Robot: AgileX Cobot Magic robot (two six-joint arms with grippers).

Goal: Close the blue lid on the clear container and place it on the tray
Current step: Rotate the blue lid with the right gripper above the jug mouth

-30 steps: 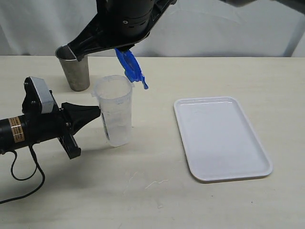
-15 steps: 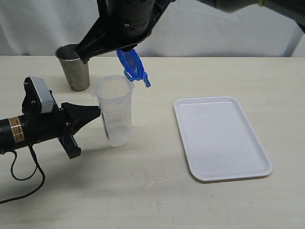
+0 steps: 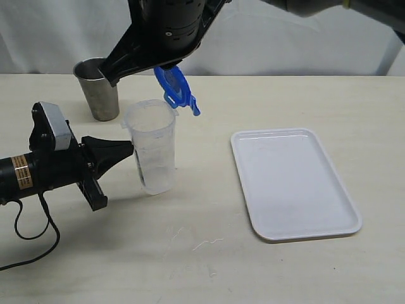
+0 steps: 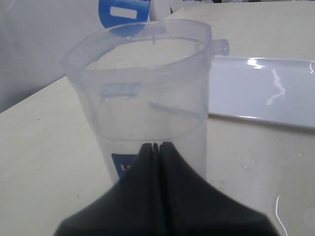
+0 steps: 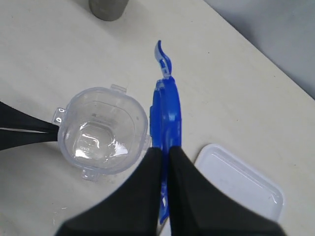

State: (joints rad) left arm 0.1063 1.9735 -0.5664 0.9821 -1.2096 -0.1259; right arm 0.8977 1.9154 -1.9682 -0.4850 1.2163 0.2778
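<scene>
Compared with one second ago, the blue lid (image 3: 174, 88) is shifted a little toward the tray side and more turned; over the last half second it hardly changes. My right pincer (image 3: 168, 68) reaches down from above the clear container (image 3: 152, 149). Its fingers are closed tight on the lid's edge, so the lid hangs on edge just over the container's rim. I cannot tell whether they touch. My left pincer (image 3: 130, 147) lies low beside the container, fingers pressed together on nothing, tips against its wall. The grey metal cup (image 3: 99, 88) stands behind the container. The white tray (image 3: 294, 183) lies well apart from it.
</scene>
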